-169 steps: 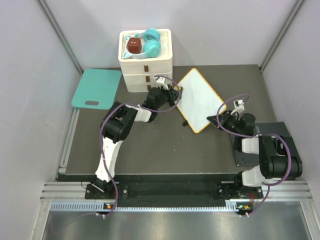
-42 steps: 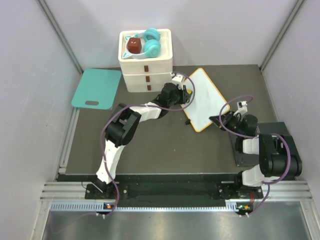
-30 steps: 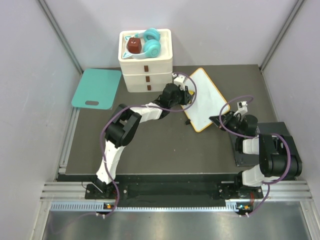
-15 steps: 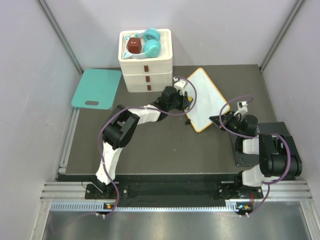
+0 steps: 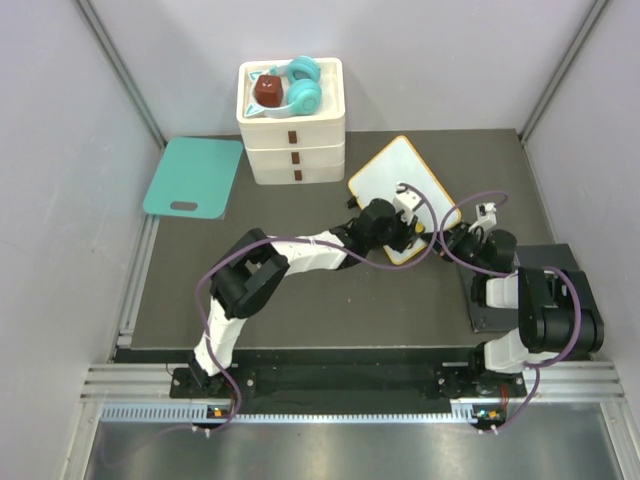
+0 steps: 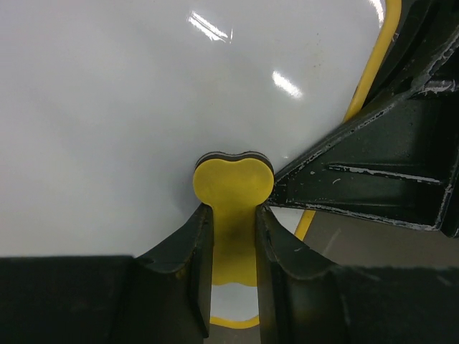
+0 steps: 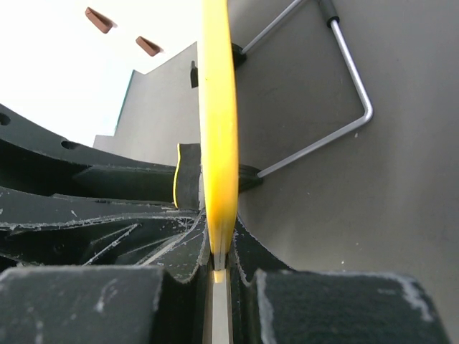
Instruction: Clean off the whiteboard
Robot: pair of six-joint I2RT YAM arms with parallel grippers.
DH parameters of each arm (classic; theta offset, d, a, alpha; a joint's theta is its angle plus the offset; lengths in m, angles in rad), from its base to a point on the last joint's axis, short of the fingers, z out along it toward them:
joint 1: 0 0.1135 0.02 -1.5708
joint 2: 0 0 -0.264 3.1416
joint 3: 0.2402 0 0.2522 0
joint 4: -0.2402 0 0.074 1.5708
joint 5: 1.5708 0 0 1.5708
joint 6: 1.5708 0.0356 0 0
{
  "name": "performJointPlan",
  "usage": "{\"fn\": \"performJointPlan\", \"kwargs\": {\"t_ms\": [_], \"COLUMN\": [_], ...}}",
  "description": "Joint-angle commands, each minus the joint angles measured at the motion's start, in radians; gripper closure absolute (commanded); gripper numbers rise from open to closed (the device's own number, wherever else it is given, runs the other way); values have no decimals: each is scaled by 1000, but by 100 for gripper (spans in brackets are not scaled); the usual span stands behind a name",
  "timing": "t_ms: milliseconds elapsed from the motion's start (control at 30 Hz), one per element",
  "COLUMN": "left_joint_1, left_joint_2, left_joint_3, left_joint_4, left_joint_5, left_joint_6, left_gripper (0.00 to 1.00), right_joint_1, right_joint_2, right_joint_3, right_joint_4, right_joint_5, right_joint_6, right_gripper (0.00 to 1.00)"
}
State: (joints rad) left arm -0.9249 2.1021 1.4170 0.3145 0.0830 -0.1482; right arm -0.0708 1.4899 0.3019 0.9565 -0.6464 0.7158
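Whiteboard [image 5: 388, 172]: white face, thin orange-yellow rim, rounded corners. In the left wrist view the face reads plain glossy white with glare spots.
Location: on the dark counter [image 5: 300, 290], directly beneath the left end effector [image 5: 408, 218] and just ahead of the right end effector [image 5: 447, 240].
Left end effector: clenched on a yellow eraser [image 6: 233, 183], whose dark-edged tip is against the board face.
Right end effector: clamped on the whiteboard rim, seen edge-on between its fingers.
Wire leg [image 7: 337, 93]: metal, behind the board, to the left of the right end effector.
Hidden: the left arm covers part of the board's lower-left edge from above. The eraser's contact face is not visible.
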Motion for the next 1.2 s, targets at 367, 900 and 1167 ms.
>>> {"fn": "performJointPlan", "kwargs": {"t_ms": [367,900,1167], "left_joint_1": [-135,-134,-91], "left_joint_2": [41,-36,-172], "left_joint_3": [-173,-247,-236], "left_joint_4": [-208,-282,-311], "left_joint_5": [84,-156,-219], "left_joint_6": [-220,-228,-123], "left_gripper": [100,100,100], "right_joint_1": [19,17,17], "right_joint_2": [-5,-8,-10], "right_joint_3": [3,-1,2], "right_joint_4": [74,80,77], "right_joint_5": [-56,-58,-59], "right_joint_6": [-32,-33,-35], "right_gripper": [100,100,100]}}
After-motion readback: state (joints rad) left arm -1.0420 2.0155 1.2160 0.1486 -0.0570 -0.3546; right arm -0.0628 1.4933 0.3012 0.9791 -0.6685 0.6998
